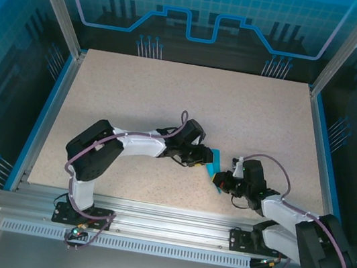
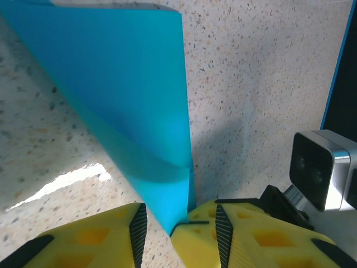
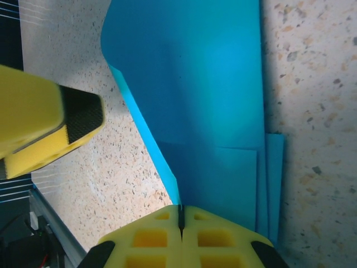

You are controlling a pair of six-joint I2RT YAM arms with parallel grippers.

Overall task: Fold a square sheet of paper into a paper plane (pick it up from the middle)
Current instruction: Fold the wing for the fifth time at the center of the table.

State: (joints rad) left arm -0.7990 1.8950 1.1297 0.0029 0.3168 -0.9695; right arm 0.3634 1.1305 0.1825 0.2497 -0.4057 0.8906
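Top view: thin teal-blue paper sheet (image 1: 213, 161), partly folded, is sitting about 4 o'clock of centre on the speckled beige tabletop (image 1: 169, 105), raised between both arms.

- Right claw (image 3: 181, 211) is clamping fully shut on the sheet's layered lower edge. In the top view the right claw (image 1: 220, 181) is lying at the sheet's 5 o'clock.
- Left claw (image 2: 164, 215) is standing partway open. One paper corner is poking into the gap against one finger, apparently not pinched. In the top view it is at the sheet's 9 o'clock.
- Step, as judged: mid-fold regrip. Stacked flaps are showing, but no dart shape yet.
- Next move is calling for the right claw to open and let go of the sheet without buckling the bowing paper.
- In the way: the claws are crowding each other, and the grey wrist camera housing (image 2: 321, 167) is sitting just beside the left fingers.
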